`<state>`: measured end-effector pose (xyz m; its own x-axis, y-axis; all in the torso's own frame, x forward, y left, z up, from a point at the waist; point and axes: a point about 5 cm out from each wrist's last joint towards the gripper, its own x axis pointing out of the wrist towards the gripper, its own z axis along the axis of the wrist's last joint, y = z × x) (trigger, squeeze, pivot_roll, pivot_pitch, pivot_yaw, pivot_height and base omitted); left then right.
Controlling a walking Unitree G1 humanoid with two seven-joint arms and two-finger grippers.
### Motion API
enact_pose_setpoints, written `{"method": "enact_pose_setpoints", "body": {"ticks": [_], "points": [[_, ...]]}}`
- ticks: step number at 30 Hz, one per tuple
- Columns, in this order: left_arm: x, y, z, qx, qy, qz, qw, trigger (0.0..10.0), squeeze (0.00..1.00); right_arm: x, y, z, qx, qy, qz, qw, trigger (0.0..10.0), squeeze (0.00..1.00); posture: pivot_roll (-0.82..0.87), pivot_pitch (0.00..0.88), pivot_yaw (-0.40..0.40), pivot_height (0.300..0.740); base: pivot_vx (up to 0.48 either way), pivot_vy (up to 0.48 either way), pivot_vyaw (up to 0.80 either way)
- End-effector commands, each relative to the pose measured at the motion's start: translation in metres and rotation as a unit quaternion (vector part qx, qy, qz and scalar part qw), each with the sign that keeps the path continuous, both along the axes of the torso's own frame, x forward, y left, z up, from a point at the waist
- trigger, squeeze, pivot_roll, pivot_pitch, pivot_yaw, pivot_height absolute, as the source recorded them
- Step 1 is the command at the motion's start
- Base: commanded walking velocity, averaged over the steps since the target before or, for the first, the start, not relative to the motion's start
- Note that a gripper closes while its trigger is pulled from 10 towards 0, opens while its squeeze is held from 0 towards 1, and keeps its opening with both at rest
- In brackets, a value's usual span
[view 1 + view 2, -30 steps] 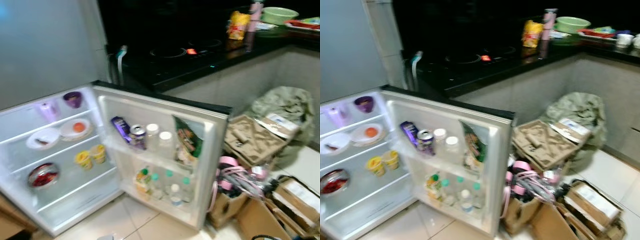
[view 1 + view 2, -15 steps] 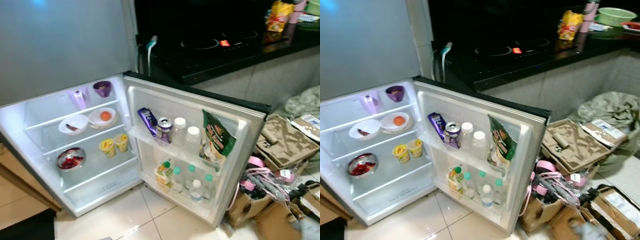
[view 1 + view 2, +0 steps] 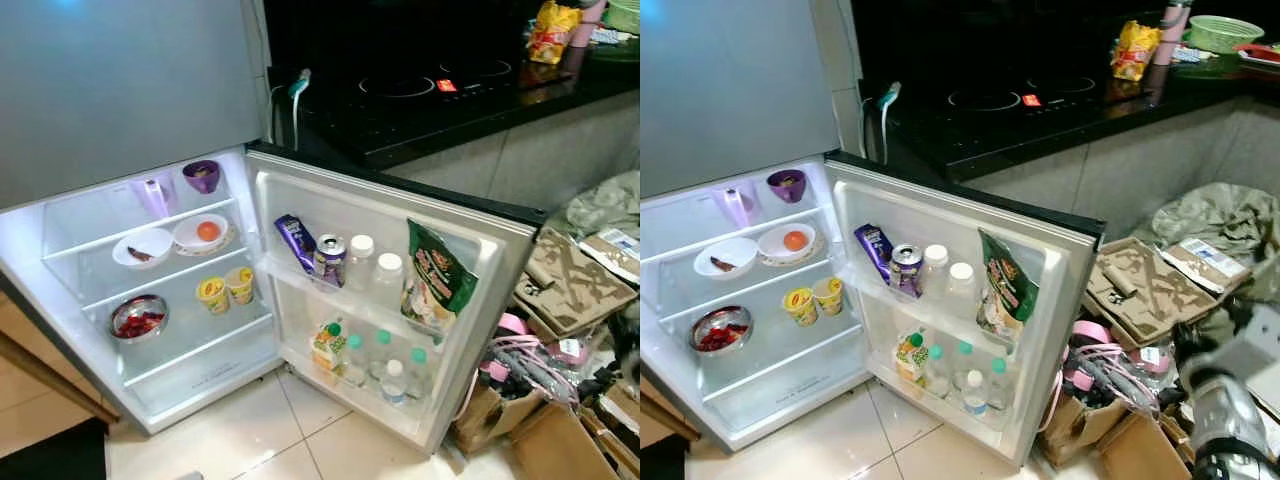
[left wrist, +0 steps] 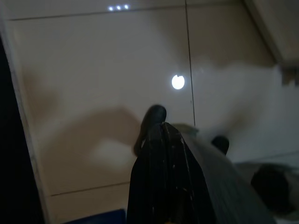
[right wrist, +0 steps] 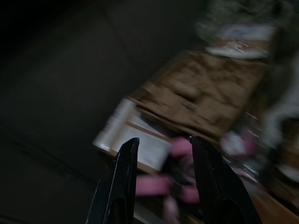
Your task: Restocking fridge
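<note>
1. The fridge (image 3: pixel 130 390) stood with its door (image 3: pixel 500 300) swung wide open and its interior lit.
2. On the top shelf a purple cup (image 3: pixel 202 176) sat beside a pale lilac cup (image 3: pixel 154 196).
3. On the shelf below, a white bowl (image 3: pixel 142 247) and a plate holding an orange fruit (image 3: pixel 208 231) lay just beside each other.
4. Lower still, a metal bowl of red food (image 3: pixel 138 318) sat apart from two yellow tubs (image 3: pixel 226 290) placed side by side.
5. The upper door rack held a purple packet (image 3: pixel 296 242), a drinks can (image 3: pixel 329 260), two white-capped bottles (image 3: pixel 372 272) and a green snack bag (image 3: pixel 436 280).
6. The lower door rack held a juice carton (image 3: pixel 326 348) and several small water bottles (image 3: pixel 394 372).
7. Behind the fridge, a dark counter (image 3: pixel 1060 125) carried a yellow bag (image 3: pixel 1134 50) and a green bowl (image 3: pixel 1225 32).
8. Cardboard boxes (image 3: pixel 1145 290) and pink items (image 3: pixel 1095 350) lay heaped on the floor beside the door.
9. The right end effector (image 5: pixel 163 172) hung with its fingers spread apart over that clutter, holding nothing.
10. The left end effector (image 4: pixel 161 135) pointed down at the tiled floor (image 4: pixel 93 70); I could not tell whether its fingers were open or closed.
</note>
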<state>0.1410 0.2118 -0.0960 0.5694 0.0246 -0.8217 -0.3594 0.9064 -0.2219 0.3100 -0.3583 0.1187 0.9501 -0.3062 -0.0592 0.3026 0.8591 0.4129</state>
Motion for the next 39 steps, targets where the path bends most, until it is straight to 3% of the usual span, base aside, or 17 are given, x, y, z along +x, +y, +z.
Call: {"method": "enact_pose_setpoints", "body": {"ticks": [1,8,14,17,25,26,28,32,33,34,38,39], "points": [[0.004,0.017,0.005,0.013,-0.017,0.028,0.999,10.0,0.00,0.007,0.006,0.005,0.006,-0.011,0.022,1.000,10.0,0.00,-0.08,0.000,0.028,0.740,0.000,0.000,0.00],[0.025,0.044,0.022,0.027,-0.076,0.059,0.995,10.0,0.00,0.023,0.015,0.025,0.000,-0.038,0.046,0.998,10.0,0.00,-0.05,0.045,0.055,0.740,0.000,0.000,0.00],[0.048,0.081,0.051,0.049,-0.159,0.091,0.982,10.0,0.00,0.032,0.026,0.033,-0.006,-0.052,0.091,0.994,10.0,0.00,-0.02,0.132,0.084,0.740,0.000,0.000,0.00],[0.054,0.087,0.058,0.052,-0.177,0.095,0.978,10.0,0.00,0.035,0.033,0.034,-0.006,-0.058,0.116,0.991,10.0,0.00,-0.01,0.151,0.086,0.740,0.000,0.000,0.00],[0.059,0.091,0.064,0.054,-0.196,0.092,0.975,10.0,0.00,0.041,0.045,0.036,-0.004,-0.070,0.156,0.985,10.0,0.00,0.01,0.186,0.089,0.740,0.000,0.000,0.00],[0.061,0.092,0.067,0.055,-0.206,0.087,0.973,10.0,0.00,0.046,0.055,0.039,-0.003,-0.079,0.180,0.980,10.0,0.00,0.01,0.196,0.092,0.740,0.000,0.000,0.00],[0.057,0.088,0.063,0.052,-0.206,0.068,0.975,10.0,0.00,0.056,0.072,0.047,0.005,-0.101,0.209,0.973,10.0,0.00,0.03,0.214,0.093,0.740,0.000,0.000,0.00],[0.047,0.081,0.055,0.045,-0.194,0.053,0.979,10.0,0.00,0.060,0.080,0.053,0.005,-0.112,0.232,0.966,10.0,0.00,0.03,0.215,0.092,0.740,0.000,0.000,0.00],[0.043,0.078,0.052,0.042,-0.188,0.047,0.980,10.0,0.00,0.062,0.084,0.054,0.001,-0.114,0.247,0.962,10.0,0.00,0.03,0.215,0.092,0.740,0.000,0.000,0.00],[0.034,0.071,0.044,0.036,-0.173,0.032,0.984,10.0,0.00,0.063,0.093,0.056,-0.016,-0.118,0.298,0.947,10.0,0.00,0.03,0.215,0.092,0.740,0.000,0.000,0.00],[0.029,0.066,0.040,0.028,-0.166,0.025,0.985,10.0,0.00,0.062,0.100,0.057,-0.028,-0.122,0.341,0.932,10.0,0.00,0.03,0.215,0.092,0.740,0.000,0.000,0.00],[0.026,0.062,0.037,0.023,-0.159,0.018,0.987,10.0,0.00,0.062,0.104,0.058,-0.035,-0.125,0.371,0.920,10.0,0.00,0.02,0.212,0.085,0.740,0.000,0.000,0.00]]}}
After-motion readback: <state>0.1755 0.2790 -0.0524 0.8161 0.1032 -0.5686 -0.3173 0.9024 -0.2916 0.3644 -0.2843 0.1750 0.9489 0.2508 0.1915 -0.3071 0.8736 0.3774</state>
